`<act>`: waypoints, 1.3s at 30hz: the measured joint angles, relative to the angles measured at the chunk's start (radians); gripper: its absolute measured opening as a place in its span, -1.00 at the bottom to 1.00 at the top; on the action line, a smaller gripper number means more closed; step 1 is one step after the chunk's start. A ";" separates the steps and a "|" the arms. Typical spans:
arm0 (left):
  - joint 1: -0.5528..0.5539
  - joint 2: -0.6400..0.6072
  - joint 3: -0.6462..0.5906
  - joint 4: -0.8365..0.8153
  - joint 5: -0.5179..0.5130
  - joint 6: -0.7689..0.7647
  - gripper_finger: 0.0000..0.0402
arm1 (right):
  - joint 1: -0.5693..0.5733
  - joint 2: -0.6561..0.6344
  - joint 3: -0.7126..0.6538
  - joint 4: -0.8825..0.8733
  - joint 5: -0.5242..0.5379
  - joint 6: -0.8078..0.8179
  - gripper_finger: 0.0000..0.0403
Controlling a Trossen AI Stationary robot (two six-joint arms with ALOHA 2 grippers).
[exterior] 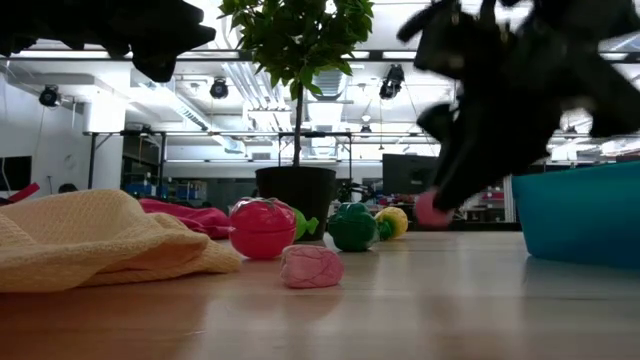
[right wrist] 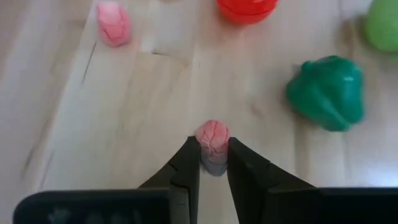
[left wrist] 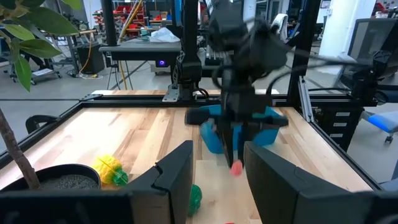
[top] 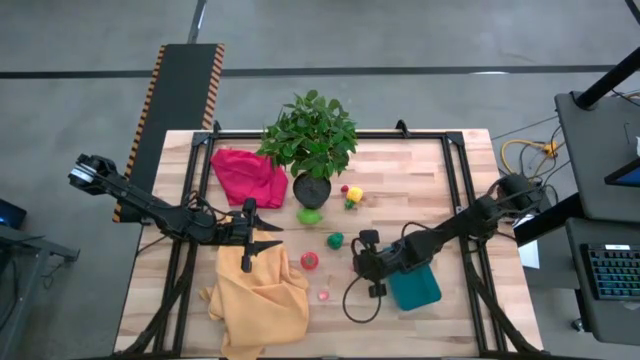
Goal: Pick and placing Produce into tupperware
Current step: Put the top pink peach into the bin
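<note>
right gripper (right wrist: 213, 163): just left of the tupperware in the high view, above the table (top: 420, 180); fingers nearly closed, pinching a small pink piece (right wrist: 212, 140) at the tips
left gripper (top: 262, 241): over the orange cloth (top: 258, 295), far side of the produce from the tupperware; fingers spread, nothing between them
tupperware (top: 415, 287): teal, long axis slightly skewed to the table edge; far corner covered by the right arm in the high view, cut off at the frame edge in the low view
hidden: held piece partly sunk between the fingers, long axis not readable
produce, all left of the tupperware: second pink piece (top: 323, 295) nearest, red piece (top: 310, 261), dark green piece (top: 335, 240), light green piece (top: 309, 215) touching the plant pot (top: 311, 189), yellow piece (top: 354, 194) beside the pot
red cloth (top: 246, 175): left of the pot
</note>
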 joint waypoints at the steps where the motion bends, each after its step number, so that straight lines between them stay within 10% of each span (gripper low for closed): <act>1: 0.000 0.000 0.000 0.000 0.000 0.000 -0.36 | 0.004 -0.018 0.015 -0.046 0.000 0.010 -0.71; 22: 0.000 0.000 0.000 0.000 0.000 -0.001 -0.36 | 0.188 -0.513 -0.053 -0.541 0.167 0.406 -0.71; 39: 0.000 0.000 0.000 0.001 0.000 0.000 -0.36 | 0.204 -0.549 -0.195 -0.634 0.150 0.602 -0.71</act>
